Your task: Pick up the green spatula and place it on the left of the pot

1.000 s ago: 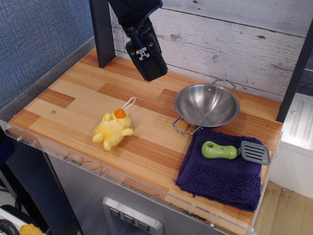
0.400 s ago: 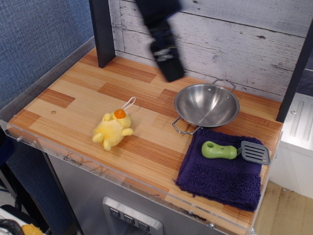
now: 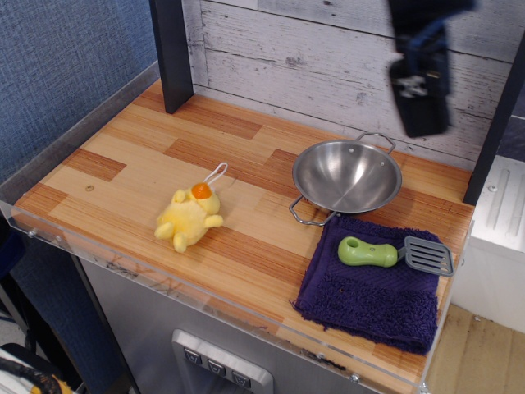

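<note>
The green spatula (image 3: 369,252) lies on a purple towel (image 3: 373,287) at the front right, lime handle to the left, grey slotted blade (image 3: 428,255) to the right. The pot (image 3: 347,176), a shiny steel pan with two wire loop handles, stands just behind the towel. My gripper (image 3: 422,123) hangs high above the pot's right rear, blurred by motion and well clear of the spatula. Its fingers look together, but the blur hides whether they are open or shut. It holds nothing I can see.
A yellow plush duck (image 3: 190,217) with a white loop lies on the wooden tabletop (image 3: 131,164) left of the pot. A dark post (image 3: 170,53) stands at the back left, another (image 3: 496,123) at the right edge. A plank wall (image 3: 328,57) backs the table.
My gripper has swept from the back left of the table rightward to above the pot's right rear. The spatula, pot, towel and duck have not moved.
</note>
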